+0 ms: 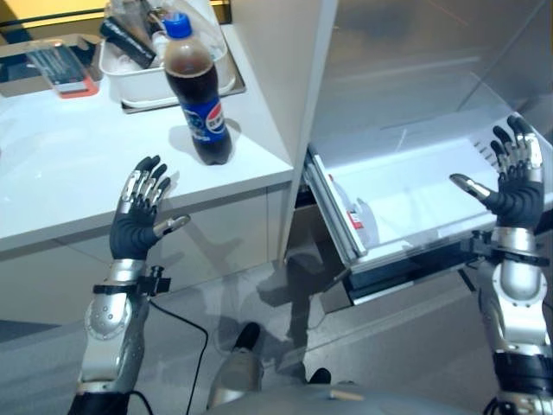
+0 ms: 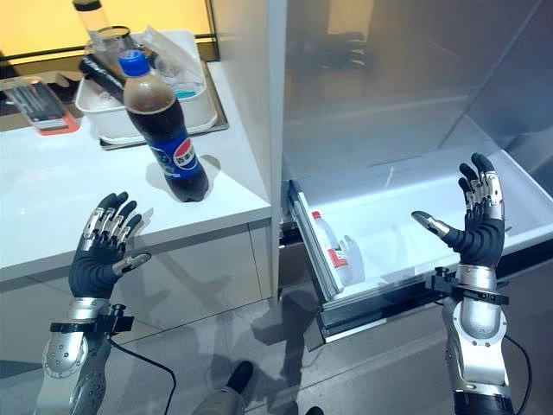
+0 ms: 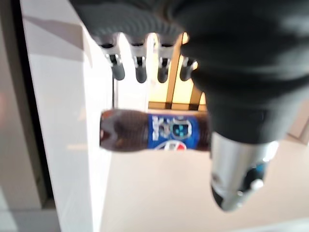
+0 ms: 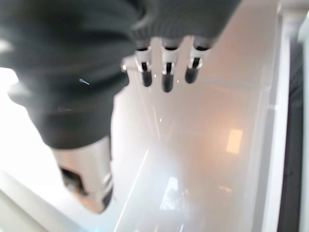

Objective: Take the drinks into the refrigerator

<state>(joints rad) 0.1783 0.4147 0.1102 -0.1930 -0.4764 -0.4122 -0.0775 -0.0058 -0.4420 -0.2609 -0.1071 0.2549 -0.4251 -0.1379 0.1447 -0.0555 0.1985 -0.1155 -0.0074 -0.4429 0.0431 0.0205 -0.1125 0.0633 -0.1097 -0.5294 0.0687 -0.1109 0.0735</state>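
Note:
A cola bottle (image 1: 198, 93) with a blue cap and blue label stands upright on the white counter (image 1: 69, 173), near its right edge; it also shows in the left wrist view as the cola bottle (image 3: 154, 137). My left hand (image 1: 138, 216) hovers open at the counter's front edge, a short way left of and nearer than the bottle, holding nothing. The refrigerator's white drawer (image 2: 406, 207) is pulled out on the right, and a small clear bottle with a red label (image 2: 331, 251) lies at its left end. My right hand (image 2: 473, 226) is open above the drawer's right front part.
A white tray (image 2: 95, 112) with several items, among them a clear bottle and dark packs, sits on the counter behind the cola bottle. A phone-like item with an orange edge (image 1: 62, 71) lies at the far left. The refrigerator's white side wall (image 1: 281, 69) rises between counter and drawer.

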